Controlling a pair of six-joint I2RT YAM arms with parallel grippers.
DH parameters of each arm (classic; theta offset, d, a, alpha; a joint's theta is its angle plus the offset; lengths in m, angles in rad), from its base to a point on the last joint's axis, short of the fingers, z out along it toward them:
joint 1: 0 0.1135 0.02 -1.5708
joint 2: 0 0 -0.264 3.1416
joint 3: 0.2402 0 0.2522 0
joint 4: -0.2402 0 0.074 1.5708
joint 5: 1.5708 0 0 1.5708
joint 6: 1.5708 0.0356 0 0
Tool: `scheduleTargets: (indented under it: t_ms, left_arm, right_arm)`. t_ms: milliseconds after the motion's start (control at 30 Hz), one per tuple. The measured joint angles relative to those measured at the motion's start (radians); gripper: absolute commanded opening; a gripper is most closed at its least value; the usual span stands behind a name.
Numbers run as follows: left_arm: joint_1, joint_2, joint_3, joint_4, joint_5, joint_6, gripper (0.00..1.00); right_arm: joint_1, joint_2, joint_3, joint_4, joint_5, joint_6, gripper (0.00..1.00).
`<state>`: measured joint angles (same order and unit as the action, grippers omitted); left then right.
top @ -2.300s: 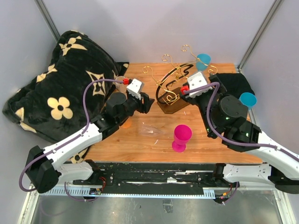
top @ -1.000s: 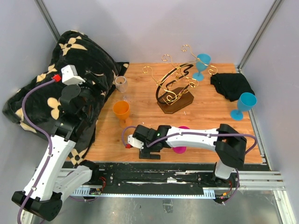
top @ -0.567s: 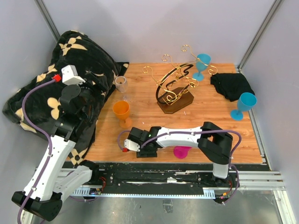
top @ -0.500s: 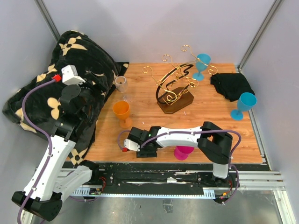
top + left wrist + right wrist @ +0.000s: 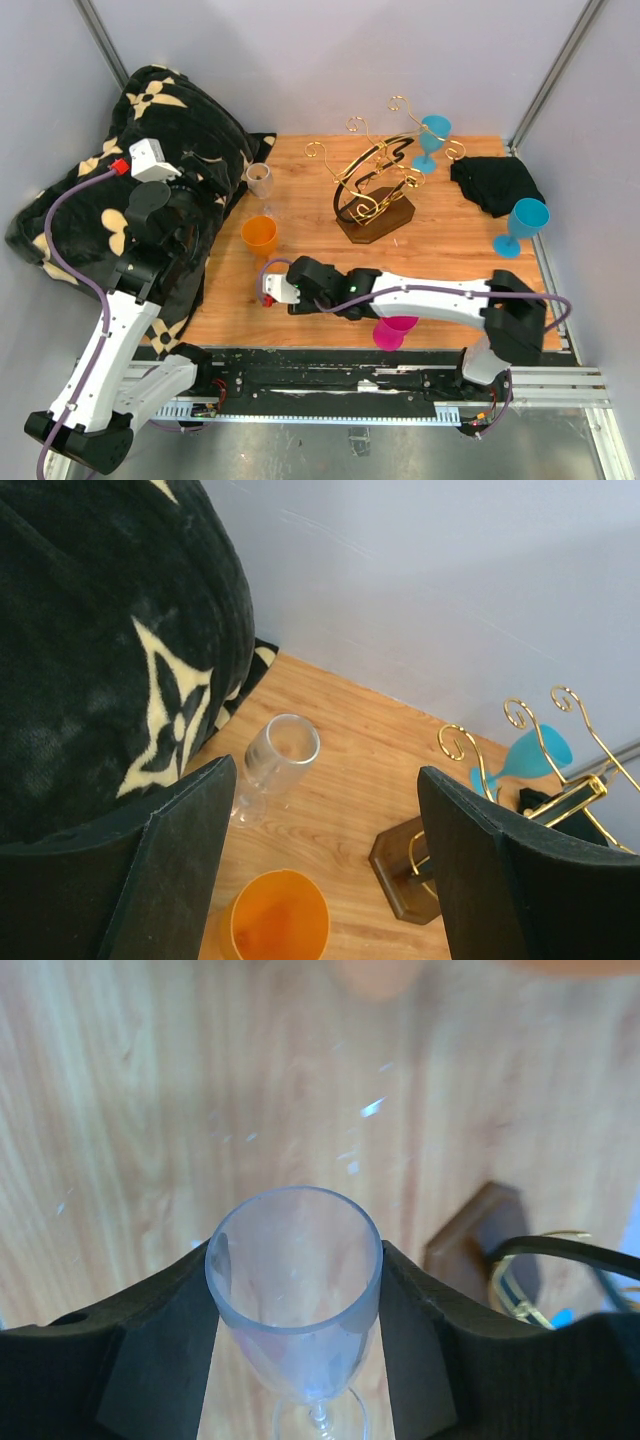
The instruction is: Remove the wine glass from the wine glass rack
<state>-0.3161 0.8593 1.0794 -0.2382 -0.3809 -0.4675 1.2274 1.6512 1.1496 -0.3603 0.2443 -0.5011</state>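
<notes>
The wine glass rack (image 5: 372,178) is gold wire on a dark brown wooden base (image 5: 375,224) at the table's back middle; its base also shows in the left wrist view (image 5: 395,865) and the right wrist view (image 5: 475,1245). A blue wine glass (image 5: 433,135) stands by its far right arm. My right gripper (image 5: 318,292) reaches across the front of the table and is shut on a clear wine glass (image 5: 295,1280), with both fingers (image 5: 165,1330) against the bowl. My left gripper (image 5: 325,775) is open and empty, held high over the pillow's edge (image 5: 180,222).
A black flowered pillow (image 5: 120,190) fills the left side. A clear glass (image 5: 259,180) and an orange glass (image 5: 260,238) stand left of the rack. A pink glass (image 5: 395,328) stands by the front edge under my right arm. A second blue glass (image 5: 525,222) and a black cloth (image 5: 497,182) are at the right.
My right arm has stretched out and its gripper has moved a long way down and toward the front edge, and now holds the clear glass. The left arm has moved up and to the left.
</notes>
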Motion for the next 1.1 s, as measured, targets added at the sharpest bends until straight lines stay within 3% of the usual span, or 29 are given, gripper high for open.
scheduleTargets:
  t_ms: [300,467,767,1100]
  left_arm:
    - [0.000,-0.001,0.001,0.000,0.001,0.000,0.79]
    - [0.000,-0.001,0.001,0.000,0.013,-0.002,0.79]
    - [0.000,0.010,0.002,0.000,0.027,-0.005,0.79]
    - [0.000,0.027,0.011,-0.002,0.038,0.000,0.79]
  right_arm:
    - [-0.006,-0.299,-0.212,0.454,0.025,-0.012,0.17]
    - [-0.042,-0.371,-0.328,0.693,-0.008,0.075,0.16]
    - [-0.127,-0.357,-0.470,1.069,-0.087,0.254,0.16]
    - [-0.208,-0.210,-0.514,1.407,-0.139,0.409,0.18]
